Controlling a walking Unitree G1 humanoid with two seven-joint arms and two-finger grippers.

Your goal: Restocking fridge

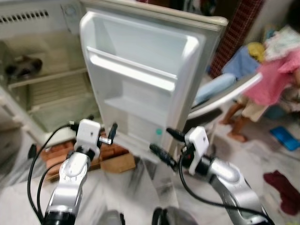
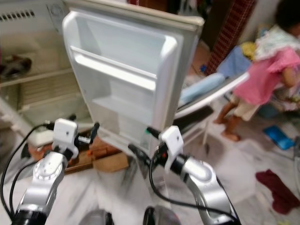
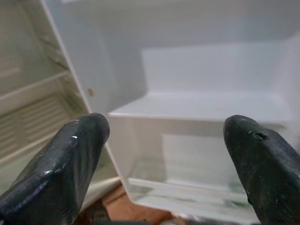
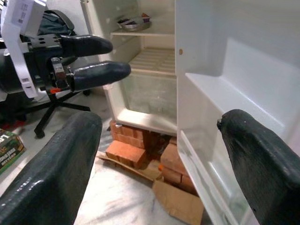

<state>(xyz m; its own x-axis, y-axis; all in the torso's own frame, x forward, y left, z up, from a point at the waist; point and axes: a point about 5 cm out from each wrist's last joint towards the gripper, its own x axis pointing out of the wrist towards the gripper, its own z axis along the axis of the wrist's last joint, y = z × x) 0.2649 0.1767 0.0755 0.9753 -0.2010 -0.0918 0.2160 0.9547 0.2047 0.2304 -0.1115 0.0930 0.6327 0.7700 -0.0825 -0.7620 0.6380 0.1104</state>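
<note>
- The fridge (image 1: 42,89) stands on the left with its inside showing. It is mostly bare, with a wire shelf (image 1: 54,91) and a small dark thing (image 1: 21,65) up on a higher shelf. I cannot tell what the dark thing is.
- Under the fridge there are red bricks (image 1: 58,157) and a piece of cardboard (image 1: 119,163) on the floor.
- The left hand (image 1: 101,131) is held up low in front of the fridge. Its two black fingers (image 3: 70,159) are apart and hold nothing.
- In the middle, the fridge door (image 1: 140,79) swings wide open toward the robot. Its door shelves (image 1: 133,70) are white and bare but for something green on the lowest one.
- The right hand (image 1: 164,143) is held up just beside the bottom of the door. Its fingers (image 4: 61,173) are apart too, and it holds nothing.
- On the right, behind the door, there is a chair (image 1: 220,91). A person in pink (image 1: 274,79) bends over farther back. A dark red cloth (image 1: 283,187) lies on the floor.
- I think the job has only just started. The door is open, so that part is done. No food or drink is in either hand, and I see none near the robot to put in. The robot must find the things, pick them up, set them on the shelves and shut the door.
</note>
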